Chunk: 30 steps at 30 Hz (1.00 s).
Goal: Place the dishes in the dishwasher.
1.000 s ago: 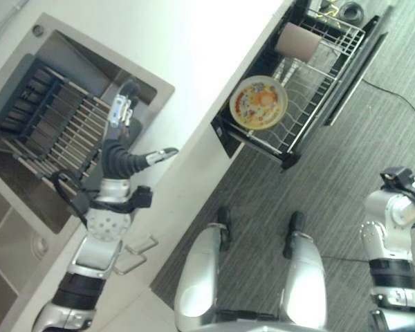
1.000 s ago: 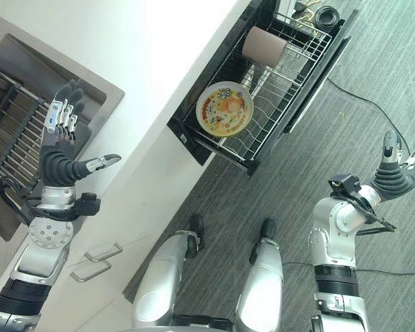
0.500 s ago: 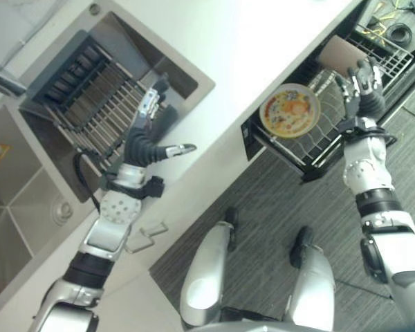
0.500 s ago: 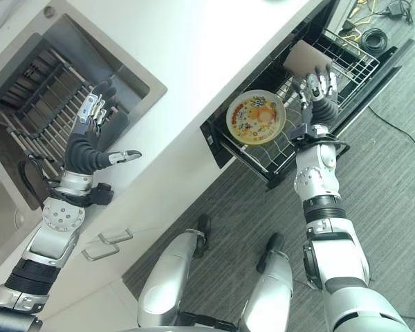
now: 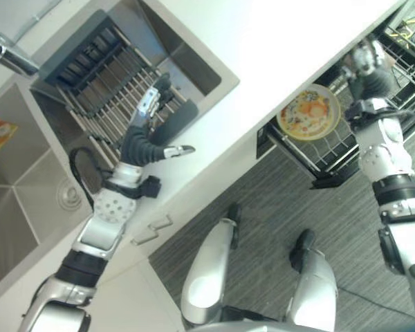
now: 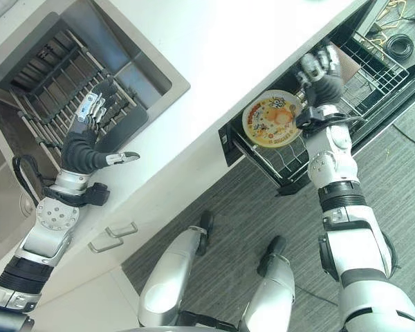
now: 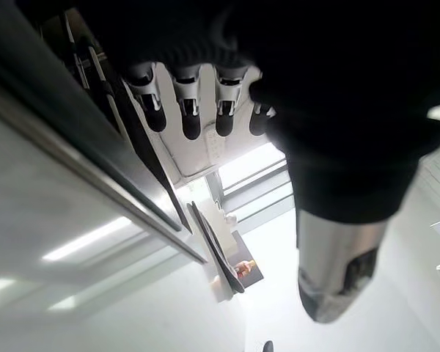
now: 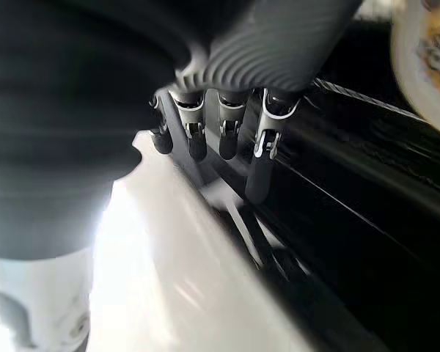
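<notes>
Right eye view: round patterned plate (image 6: 271,118) face up in wire dishwasher rack (image 6: 373,66); right hand (image 6: 321,71) beside it, fingers spread; left hand (image 6: 90,135) splayed over sink's slatted rack (image 6: 52,76).

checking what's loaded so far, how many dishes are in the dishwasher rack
1 that shows clearly: a colourful plate lying face up in the pulled-out dishwasher rack, beside the right hand. A brownish item sits behind that hand, mostly hidden, so there may be more.

White tabletop (image 6: 214,62) runs diagonally across kitchen, brightly lit. Stainless sink (image 5: 17,200) set into it, dark drying rack (image 5: 90,90) alongside. White cabinet fronts with metal handles (image 6: 114,236) below. Grey wood-grain floor (image 6: 263,207) underfoot.
</notes>
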{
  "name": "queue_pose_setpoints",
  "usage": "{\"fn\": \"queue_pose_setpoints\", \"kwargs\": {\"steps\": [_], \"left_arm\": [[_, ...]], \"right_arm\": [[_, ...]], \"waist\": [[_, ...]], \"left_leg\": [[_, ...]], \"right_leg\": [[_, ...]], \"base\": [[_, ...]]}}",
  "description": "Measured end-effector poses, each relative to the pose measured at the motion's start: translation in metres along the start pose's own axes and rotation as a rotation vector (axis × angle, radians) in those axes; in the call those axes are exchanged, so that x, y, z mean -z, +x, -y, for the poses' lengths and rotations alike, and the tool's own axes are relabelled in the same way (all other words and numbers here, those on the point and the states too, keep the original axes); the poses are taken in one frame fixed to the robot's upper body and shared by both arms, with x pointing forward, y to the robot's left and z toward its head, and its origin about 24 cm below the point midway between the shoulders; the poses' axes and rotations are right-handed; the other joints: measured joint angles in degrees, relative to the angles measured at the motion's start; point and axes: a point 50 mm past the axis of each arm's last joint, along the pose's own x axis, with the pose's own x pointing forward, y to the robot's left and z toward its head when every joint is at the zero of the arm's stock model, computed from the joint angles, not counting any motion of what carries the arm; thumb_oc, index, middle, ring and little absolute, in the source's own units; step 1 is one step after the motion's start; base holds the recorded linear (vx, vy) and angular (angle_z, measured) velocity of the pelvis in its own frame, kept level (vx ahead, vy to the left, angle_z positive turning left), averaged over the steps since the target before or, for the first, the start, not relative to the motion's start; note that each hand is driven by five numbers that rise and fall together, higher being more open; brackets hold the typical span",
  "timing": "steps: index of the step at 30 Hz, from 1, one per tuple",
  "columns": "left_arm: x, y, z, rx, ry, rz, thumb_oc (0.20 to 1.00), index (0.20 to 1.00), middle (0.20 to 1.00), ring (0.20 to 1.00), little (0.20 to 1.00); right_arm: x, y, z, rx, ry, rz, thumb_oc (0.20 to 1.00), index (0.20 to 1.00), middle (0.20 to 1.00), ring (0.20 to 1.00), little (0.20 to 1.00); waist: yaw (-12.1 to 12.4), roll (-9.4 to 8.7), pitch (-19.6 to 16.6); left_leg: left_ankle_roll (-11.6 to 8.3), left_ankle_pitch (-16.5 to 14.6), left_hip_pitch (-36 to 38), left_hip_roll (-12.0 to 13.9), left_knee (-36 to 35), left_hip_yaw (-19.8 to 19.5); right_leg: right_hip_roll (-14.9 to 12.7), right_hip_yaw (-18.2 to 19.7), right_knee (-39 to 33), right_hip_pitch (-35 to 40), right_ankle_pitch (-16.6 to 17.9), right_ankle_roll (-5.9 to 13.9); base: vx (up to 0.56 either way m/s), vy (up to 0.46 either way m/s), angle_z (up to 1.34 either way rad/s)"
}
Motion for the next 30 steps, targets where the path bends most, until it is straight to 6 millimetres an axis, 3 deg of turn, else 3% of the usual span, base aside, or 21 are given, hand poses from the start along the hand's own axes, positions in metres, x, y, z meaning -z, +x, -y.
{"fn": "queue_pose_setpoints", "kwargs": {"steps": [2, 6, 11, 16, 19, 22, 24, 25, 30], "left_arm": [[0.001, -0.001, -0.001, -0.006, 0.005, -0.005, 1.000, 1.000, 1.000, 1.000, 1.000], [-0.005, -0.003, -0.004, -0.036, 0.009, 0.011, 1.000, 1.000, 1.000, 1.000, 1.000], [-0.010, -0.004, -0.009, -0.050, 0.028, 0.023, 1.000, 1.000, 1.000, 1.000, 1.000], [-0.011, -0.003, -0.020, -0.084, 0.056, 0.027, 1.000, 1.000, 1.000, 1.000, 1.000], [-0.011, -0.002, -0.020, -0.080, 0.056, 0.030, 1.000, 1.000, 1.000, 1.000, 1.000], [-0.011, 0.001, -0.020, -0.069, 0.056, 0.035, 1.000, 1.000, 1.000, 1.000, 1.000], [-0.009, 0.006, -0.018, -0.057, 0.051, 0.036, 1.000, 1.000, 1.000, 1.000, 1.000], [-0.009, 0.010, -0.015, -0.038, 0.045, 0.044, 1.000, 1.000, 1.000, 1.000, 1.000], [-0.009, 0.015, -0.008, -0.011, 0.032, 0.051, 1.000, 1.000, 1.000, 1.000, 1.000]], "right_arm": [[-0.011, -0.005, 0.016, 0.135, 0.043, 0.089, 1.000, 1.000, 1.000, 1.000, 1.000], [-0.025, -0.041, 0.066, 0.427, 0.015, 0.246, 1.000, 1.000, 1.000, 1.000, 1.000], [-0.012, -0.085, 0.107, 0.645, -0.067, 0.220, 1.000, 1.000, 1.000, 1.000, 1.000], [0.006, -0.101, 0.127, 0.727, -0.097, 0.143, 1.000, 1.000, 1.000, 1.000, 1.000], [0.016, -0.098, 0.135, 0.742, -0.087, 0.086, 1.000, 1.000, 1.000, 1.000, 1.000], [0.033, -0.082, 0.127, 0.638, -0.074, -0.043, 1.000, 1.000, 1.000, 1.000, 1.000], [0.050, -0.064, 0.107, 0.500, -0.084, -0.159, 1.000, 1.000, 1.000, 1.000, 1.000], [0.058, -0.049, 0.084, 0.368, -0.092, -0.214, 1.000, 1.000, 1.000, 1.000, 1.000], [0.042, -0.027, 0.079, 0.251, -0.146, -0.218, 1.000, 1.000, 1.000, 1.000, 1.000]], "waist": [[-0.4, -0.03, 0.0], [-2.8, -0.33, -0.1], [-6.1, -0.34, -0.1], [-6.5, -0.35, -0.1], [-6.6, -0.31, -0.1], [-6.4, -0.22, -0.1], [-5.7, -0.11, -0.2], [-5.0, 0.16, -0.2], [-3.6, 0.42, -0.2]], "left_leg": [[0.20, -0.6, -0.1, 0.0, 0.6, 0.2], [1.29, -1.3, -1.0, -0.5, 0.8, 1.9], [2.06, -1.9, -2.2, -0.2, 1.5, 3.6], [1.60, -1.7, -3.0, 1.2, 1.4, 4.1], [1.09, -1.5, -2.9, 1.4, 1.3, 4.1], [0.99, -1.4, -2.9, 1.2, 1.3, 4.1], [0.90, -1.3, -2.7, 1.2, 1.3, 4.0], [0.76, -1.2, -2.7, 1.2, 1.3, 3.8], [0.59, -1.1, -2.8, 0.7, 1.3, 3.1]], "right_leg": [[0.0, 0.3, -0.1, 0.1, 0.0, 0.00], [0.0, 3.4, -0.9, -1.6, 0.0, 0.02], [0.0, 5.1, -0.9, -3.4, 0.4, 0.47], [1.1, 5.2, -0.7, -4.9, 1.0, 0.87], [1.2, 5.2, -0.6, -5.0, 1.3, 0.87], [1.0, 5.2, -0.2, -5.1, 1.4, 0.84], [0.9, 5.1, 0.2, -5.1, 1.3, 0.75], [0.9, 5.0, 0.4, -5.1, 1.3, 0.67], [0.5, 4.8, 1.3, -5.3, 1.1, 0.46]], "base": [[0.01, 0.070, -0.06], [0.01, 0.068, -0.15], [0.00, -0.009, -0.15], [-0.01, -0.026, -0.12], [-0.01, -0.004, -0.01], [0.00, 0.000, 0.00], [0.00, -0.016, 0.02], [0.00, -0.022, 0.08], [0.00, -0.001, 0.06]]}}
